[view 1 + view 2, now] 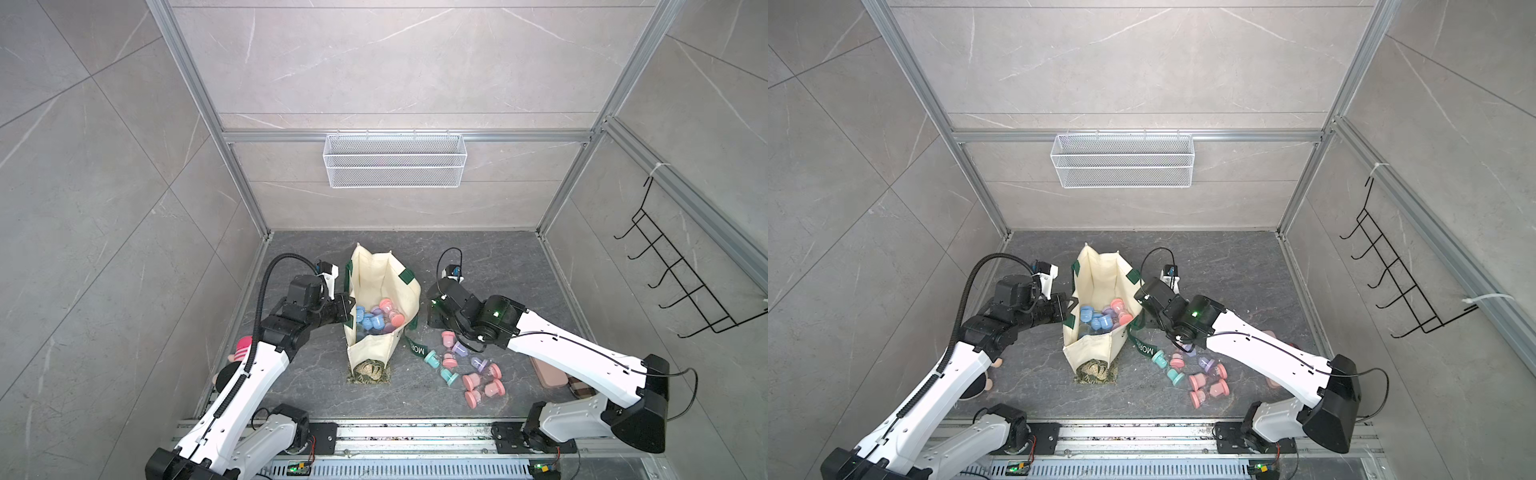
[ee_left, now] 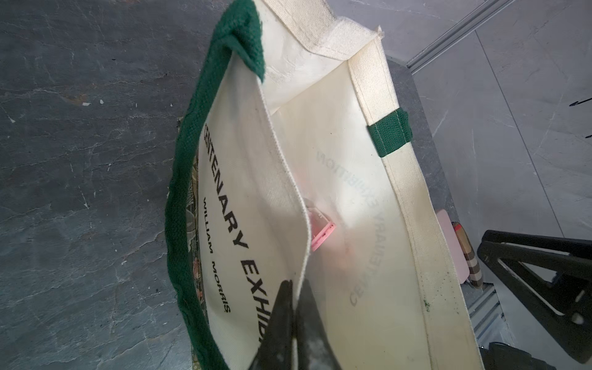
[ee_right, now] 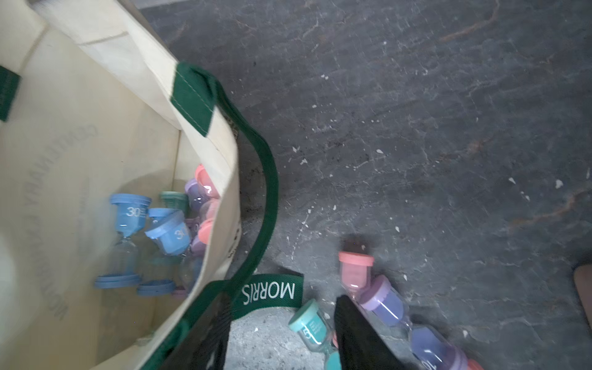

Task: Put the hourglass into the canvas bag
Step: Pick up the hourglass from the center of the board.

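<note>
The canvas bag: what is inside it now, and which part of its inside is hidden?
Inside the canvas bag lie several hourglasses: blue, pink, purple and at least one teal. They are heaped, so any beneath them, and the exact count, cannot be seen.

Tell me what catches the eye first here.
A cream canvas bag stands open mid-table, pastel hourglasses heaped inside. Beside it, loose hourglasses lie scattered on the table near the right arm, while the left gripper pinches the bag's rim.
</note>
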You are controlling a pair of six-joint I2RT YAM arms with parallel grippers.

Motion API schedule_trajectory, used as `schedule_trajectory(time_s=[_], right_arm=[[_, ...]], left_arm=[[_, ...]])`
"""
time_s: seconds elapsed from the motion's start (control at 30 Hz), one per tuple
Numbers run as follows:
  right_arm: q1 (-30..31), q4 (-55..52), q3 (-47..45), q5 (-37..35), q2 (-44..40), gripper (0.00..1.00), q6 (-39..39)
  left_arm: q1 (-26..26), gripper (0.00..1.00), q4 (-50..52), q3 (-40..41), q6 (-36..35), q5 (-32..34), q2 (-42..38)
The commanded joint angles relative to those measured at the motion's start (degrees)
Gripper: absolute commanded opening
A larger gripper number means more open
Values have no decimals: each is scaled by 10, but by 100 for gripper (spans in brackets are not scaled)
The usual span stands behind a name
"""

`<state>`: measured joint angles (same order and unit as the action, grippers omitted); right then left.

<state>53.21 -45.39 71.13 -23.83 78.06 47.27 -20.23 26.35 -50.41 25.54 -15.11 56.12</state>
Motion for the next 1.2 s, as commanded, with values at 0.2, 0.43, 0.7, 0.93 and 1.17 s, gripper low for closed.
schedule_trajectory(time_s=[0.2,0.43,0.7,0.93,1.17], right_arm=[[-9,-24,-57,10,5,54,37],[-10,-6,-104,33,29,53,57],[-16,14,-139,67,79,52,77],[-17,31,-161,81,93,51,86],[-22,45,-180,91,111,51,88]], left_arm=[[1,0,-1,1,-6,-11,0],[1,0,-2,1,-7,-10,2],[1,0,-1,1,-7,-11,1],[1,0,-2,2,-6,-12,2],[1,0,-2,4,-7,-11,-4]])
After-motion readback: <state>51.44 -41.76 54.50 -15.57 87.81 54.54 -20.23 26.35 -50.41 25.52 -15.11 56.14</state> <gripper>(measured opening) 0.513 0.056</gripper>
